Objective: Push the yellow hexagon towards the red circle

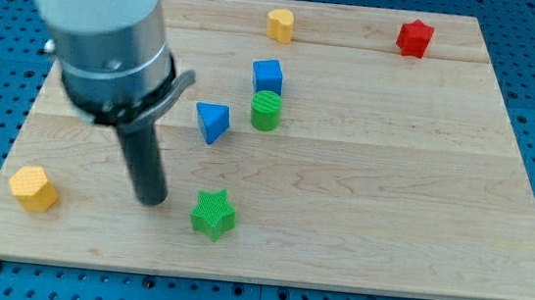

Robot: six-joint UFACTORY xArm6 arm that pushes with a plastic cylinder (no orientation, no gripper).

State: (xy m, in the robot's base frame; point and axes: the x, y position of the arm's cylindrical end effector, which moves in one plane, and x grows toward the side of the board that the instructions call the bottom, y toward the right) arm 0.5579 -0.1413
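Note:
A yellow hexagon (33,189) lies near the board's bottom left corner. My tip (151,199) rests on the board to the right of it, with a clear gap between them, and to the left of a green star (213,214). No red circle shows in the view; the arm's wide body covers the board's top left part. The only red block I see is a red star (415,38) at the top right.
A second yellow block (280,23) of unclear shape sits at the top middle. A blue cube (267,75), a green cylinder (265,110) and a blue triangle (212,122) cluster near the middle. The wooden board (419,214) ends at a blue perforated surround.

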